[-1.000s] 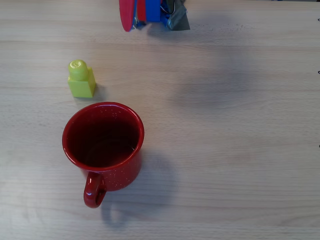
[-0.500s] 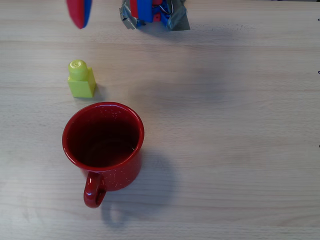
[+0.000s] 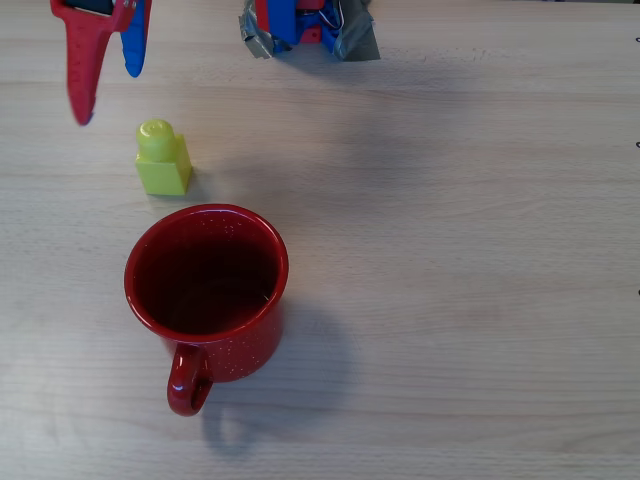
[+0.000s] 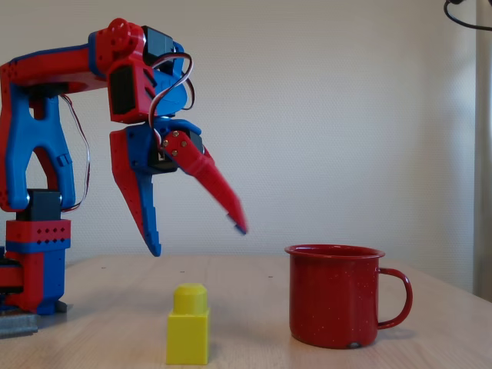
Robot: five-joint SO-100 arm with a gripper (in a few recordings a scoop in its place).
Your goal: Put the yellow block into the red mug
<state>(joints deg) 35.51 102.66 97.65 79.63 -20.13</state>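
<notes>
The yellow block stands upright on the wooden table, stud up, just beyond the red mug in the overhead view. The mug is upright and empty, its handle towards the bottom edge. My gripper is open near the top left, its red finger and blue finger spread apart beside the block. In the fixed view the gripper hangs open in the air above the block, holding nothing, and the mug stands to the right.
The arm's base sits at the top edge of the wooden table. In the fixed view the base stands at the left with a plain wall behind it.
The gripper has swung left along the top edge, reached further over the table near the block, and its fingers have spread apart. Block and mug have not moved.
</notes>
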